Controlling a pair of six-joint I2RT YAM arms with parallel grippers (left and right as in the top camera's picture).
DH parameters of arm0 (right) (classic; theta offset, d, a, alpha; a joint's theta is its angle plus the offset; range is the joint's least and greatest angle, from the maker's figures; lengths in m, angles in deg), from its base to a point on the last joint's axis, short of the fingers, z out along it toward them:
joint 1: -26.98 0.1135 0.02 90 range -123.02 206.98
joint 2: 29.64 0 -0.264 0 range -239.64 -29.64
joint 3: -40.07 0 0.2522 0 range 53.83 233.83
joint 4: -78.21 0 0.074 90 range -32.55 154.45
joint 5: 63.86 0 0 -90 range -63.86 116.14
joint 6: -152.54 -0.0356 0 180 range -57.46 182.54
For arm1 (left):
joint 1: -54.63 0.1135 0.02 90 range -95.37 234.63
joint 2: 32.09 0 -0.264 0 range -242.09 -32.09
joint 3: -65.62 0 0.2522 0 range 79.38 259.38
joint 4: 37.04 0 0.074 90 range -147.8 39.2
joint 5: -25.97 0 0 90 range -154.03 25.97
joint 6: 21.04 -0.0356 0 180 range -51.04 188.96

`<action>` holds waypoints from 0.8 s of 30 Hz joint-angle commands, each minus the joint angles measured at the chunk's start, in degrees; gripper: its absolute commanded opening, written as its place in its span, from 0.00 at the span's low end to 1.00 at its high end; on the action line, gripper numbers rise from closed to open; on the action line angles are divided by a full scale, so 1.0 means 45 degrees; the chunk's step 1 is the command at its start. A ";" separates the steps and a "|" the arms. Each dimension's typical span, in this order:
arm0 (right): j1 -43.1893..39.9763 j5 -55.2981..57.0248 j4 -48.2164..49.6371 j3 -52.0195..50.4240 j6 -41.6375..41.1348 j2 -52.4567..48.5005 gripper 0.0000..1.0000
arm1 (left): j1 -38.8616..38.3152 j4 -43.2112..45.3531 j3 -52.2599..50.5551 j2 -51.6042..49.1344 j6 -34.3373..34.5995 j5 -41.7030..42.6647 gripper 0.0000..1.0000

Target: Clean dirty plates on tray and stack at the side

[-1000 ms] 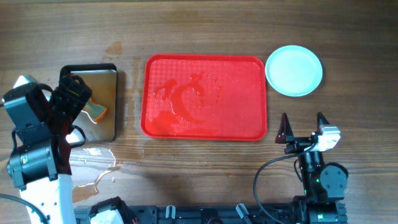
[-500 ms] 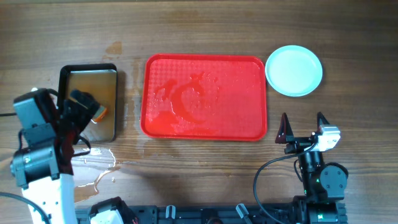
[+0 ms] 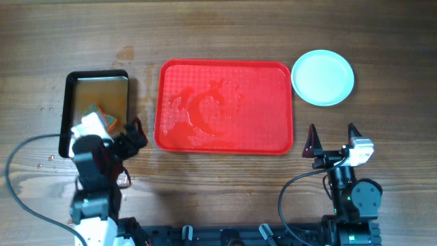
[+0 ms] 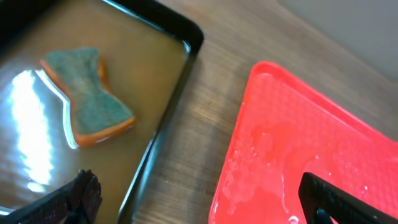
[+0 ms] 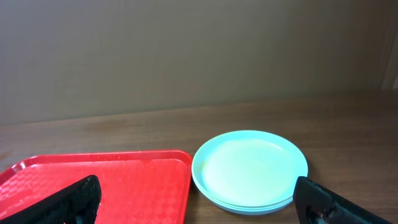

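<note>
Quick status from my end: the plates [image 3: 322,77] are sitting in one stack on the table [image 3: 225,27], right at the far right corner of the tray [image 3: 225,106]. They're right up against it afaict. In the right wrist cam I can make out layered rims at the stack's edge, and the top plate looks pale blue and smear-free. The red tray is in the middle of the table w/ a wet sheen and water streaks across its left half. The black-rimmed pan [image 3: 95,109] is to the left of it w/ a strip of bare wood between them. The pan has brownish water in it, and the sponge [image 4: 87,96] lies flat in there, green side up w/ an orange base. The left gripper [image 4: 198,186] is low at the near left, roughly over the gap btwn the pan's near right corner and the tray. Its jaws are spread wide w/ nothing in them. The right gripper [image 3: 332,135] is parked near right, just past the tray's near right corner and pointing toward the plates. Its jaws are also wide apart and empty, and the stack shows between the tips in its own cam. There are a few water drops on the wood left of the pan.
</note>
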 commanded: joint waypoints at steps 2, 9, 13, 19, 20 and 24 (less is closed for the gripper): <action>-0.0068 -0.0102 0.0034 -0.0015 0.0199 0.0146 1.00 | -0.0097 0.2239 -0.2433 0.1117 -0.0359 0.0957 1.00; -0.0068 -0.0102 0.0034 -0.0015 0.0194 0.0146 1.00 | -0.0627 0.3254 -0.3687 0.2467 -0.0369 0.0879 1.00; -0.0068 -0.0102 0.0034 -0.0015 0.0194 0.0146 1.00 | -0.0889 0.2696 -0.4153 0.3327 -0.0364 0.0287 1.00; -0.0068 -0.0102 0.0034 -0.0015 0.0194 0.0146 1.00 | -0.1593 0.1744 -0.4153 0.4930 -0.0656 -0.0670 1.00; -0.0068 -0.0102 0.0034 -0.0015 0.0199 0.0146 1.00 | -0.1768 0.1744 -0.4153 0.5168 -0.0709 -0.0690 1.00; -0.0068 -0.0102 0.0034 -0.0015 0.0194 0.0146 1.00 | -0.2574 0.1734 -0.4153 0.6183 -0.0704 -0.0811 1.00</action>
